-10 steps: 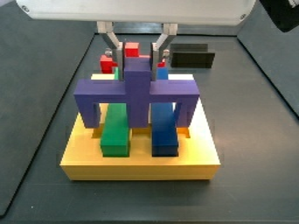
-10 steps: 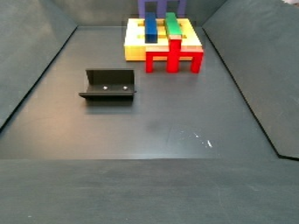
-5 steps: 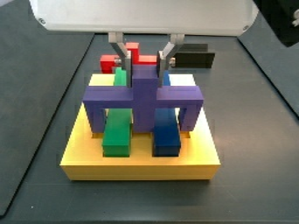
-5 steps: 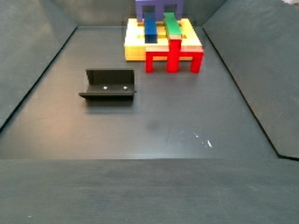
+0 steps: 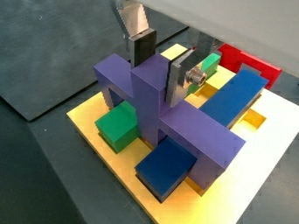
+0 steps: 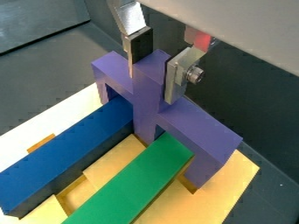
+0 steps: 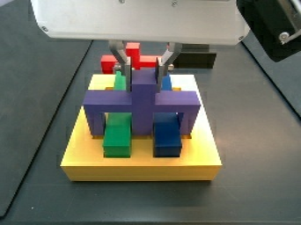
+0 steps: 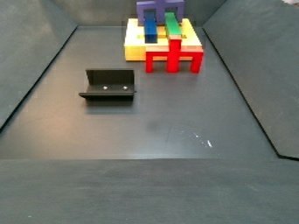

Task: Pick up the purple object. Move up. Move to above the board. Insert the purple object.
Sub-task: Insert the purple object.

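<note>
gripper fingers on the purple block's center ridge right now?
Yes. In a wrist view the gripper has one finger on each side of the purple block's raised central ridge, above the yellow board.

Purple object [image 7: 143, 99] over the yellow board [image 7: 141, 160], silver gripper [image 5: 163, 63] above, green bar [image 6: 138, 181], blue bar [image 6: 68, 160].

Both wrist views look steeply down from close range past the end effector [image 5: 162, 63] [image 6: 160, 59] onto the purple object [image 5: 163, 112] [image 6: 158, 109]. A side view sits near the board [image 7: 141, 162], facing its front. A side view looks across the worktop [image 8: 163, 131] from afar, the board [image 8: 135, 51] distant.
</note>
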